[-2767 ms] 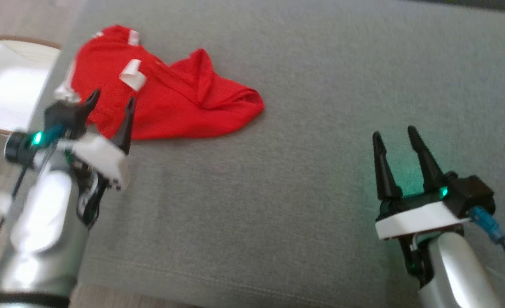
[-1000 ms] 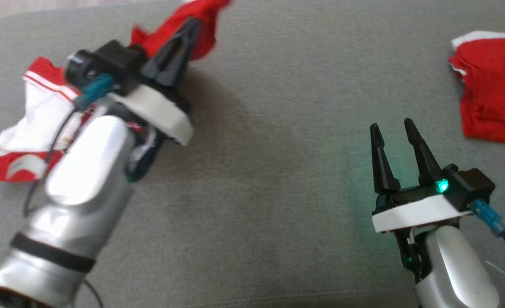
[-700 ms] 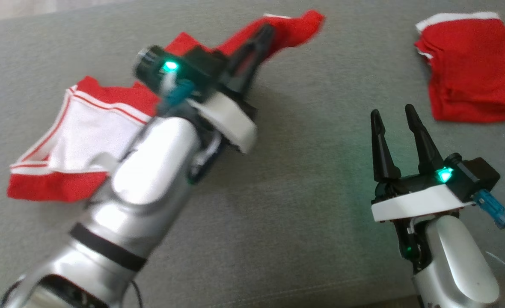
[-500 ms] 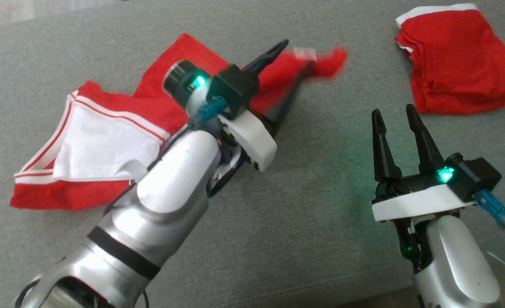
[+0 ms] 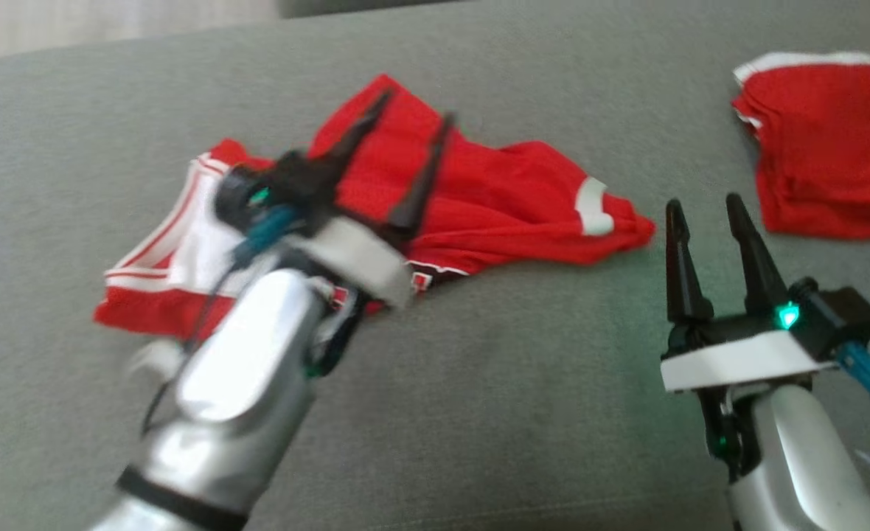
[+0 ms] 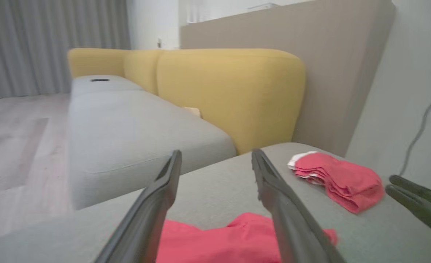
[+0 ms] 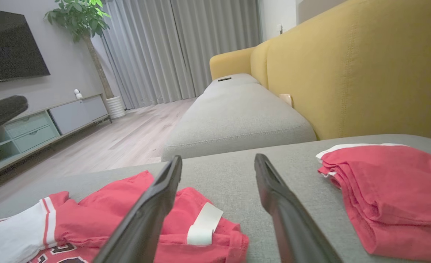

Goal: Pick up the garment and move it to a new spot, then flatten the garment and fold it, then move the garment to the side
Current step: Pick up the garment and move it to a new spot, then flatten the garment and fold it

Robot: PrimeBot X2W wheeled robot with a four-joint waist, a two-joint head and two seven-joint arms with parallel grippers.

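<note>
On the grey cushion [image 5: 479, 413] before you, the garment [image 5: 509, 199] lies crumpled left of centre: a red jersey with a white, red-striped panel at its left end and a white tab [image 5: 590, 207] near its right tip. That tab bears no writing you can read; the right wrist view catches dark lettering [image 7: 60, 252] on the red cloth at its bottom edge, cut off and illegible. Your left gripper [image 5: 414, 109] hangs over the jersey's middle, blurred, its silver arm [image 5: 236, 391] rising from the lower left, fingers pointing away from you and jaws well apart with no cloth between them; whether a finger touches the cloth you cannot tell. Your right gripper [image 5: 703, 203] sits at the lower right, fingers up, jaws likewise apart and empty, near the jersey's right tip but clear of it. A second ago the left jaws were pinched on a red corner lifted off the cushion; now they have let go and the jersey lies loose on the surface. Farther right, a folded stack of red cloth [image 5: 826, 177] with a white edge sits well apart from the jersey, and beyond the cushion stands a yellow-backed sofa [image 7: 347, 73]
</note>
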